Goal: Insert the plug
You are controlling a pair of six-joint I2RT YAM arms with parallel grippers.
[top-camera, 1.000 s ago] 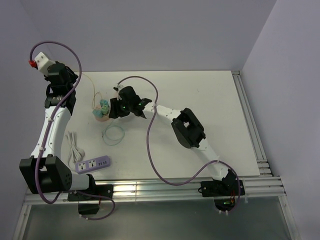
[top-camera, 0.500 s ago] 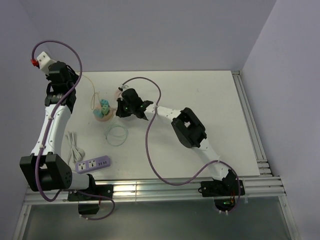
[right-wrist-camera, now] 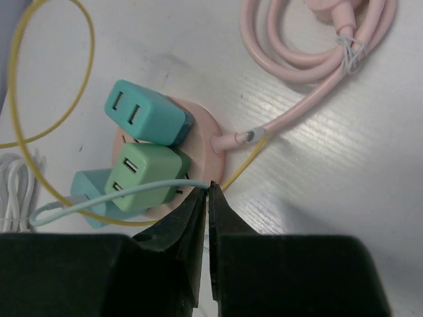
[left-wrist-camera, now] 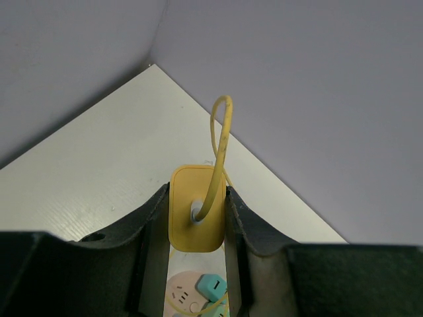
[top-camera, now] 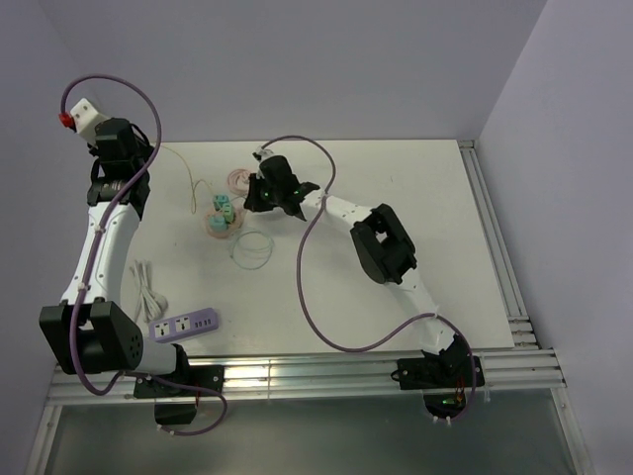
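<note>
I am watching from the overhead camera and both wrist cameras. The left gripper [left-wrist-camera: 197, 198] is raised high at the far left edge of the table [top-camera: 415, 188], its fingers pinching the yellow plug [left-wrist-camera: 188, 231] by its two flat sides. The plug's yellow cable [left-wrist-camera: 221, 132] loops up from its back and trails down toward the table. Below it, near the table's middle left, lies the round pink socket hub [right-wrist-camera: 201, 132], already crowded with teal adapters [right-wrist-camera: 142, 112]. The right gripper [right-wrist-camera: 209, 198] is low beside the hub, its fingers pressed together on the thin pale green cable [right-wrist-camera: 119, 198], which runs on past their tips to a coil on the table. A coiled pink cable [right-wrist-camera: 310, 59] lies just beyond the hub, and a purple power strip [top-camera: 184, 326] sits well apart at the near left. I judge the plug is carried but not yet over a socket. To do this well, I would have the right gripper draw the pale cable aside to steady the hub, bring the plug down square over a free socket, keep the yellow cable slack, and press straight without tilting.
</note>
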